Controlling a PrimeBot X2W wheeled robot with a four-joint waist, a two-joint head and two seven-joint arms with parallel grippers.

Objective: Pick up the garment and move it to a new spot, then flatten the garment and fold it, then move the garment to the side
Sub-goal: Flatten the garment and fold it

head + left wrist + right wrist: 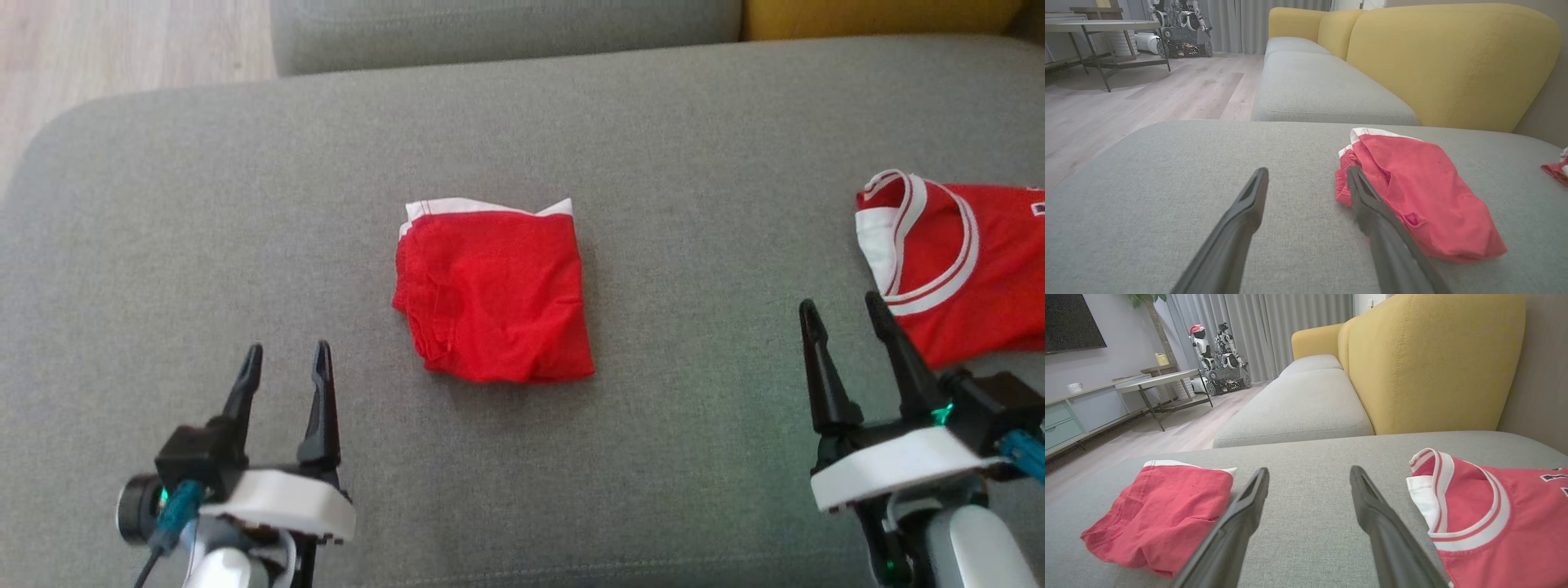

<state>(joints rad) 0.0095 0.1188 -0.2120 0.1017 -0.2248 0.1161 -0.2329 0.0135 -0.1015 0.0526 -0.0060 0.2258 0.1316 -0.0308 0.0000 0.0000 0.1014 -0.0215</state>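
Left gripper (288, 349): fingers spread apart, nothing held, poised over grey cushion (694, 204). Folded red garment (494, 294) laid ahead-right of it, ahead-left of right gripper (841, 302), untouched. Right gripper: fingers parted, empty; red jersey (971, 269) spread just beside it, right.

Home living room, grey and yellow sofa (1412, 367), TV console (1069, 416), curtains (1274, 326), wood floor (1147, 98)
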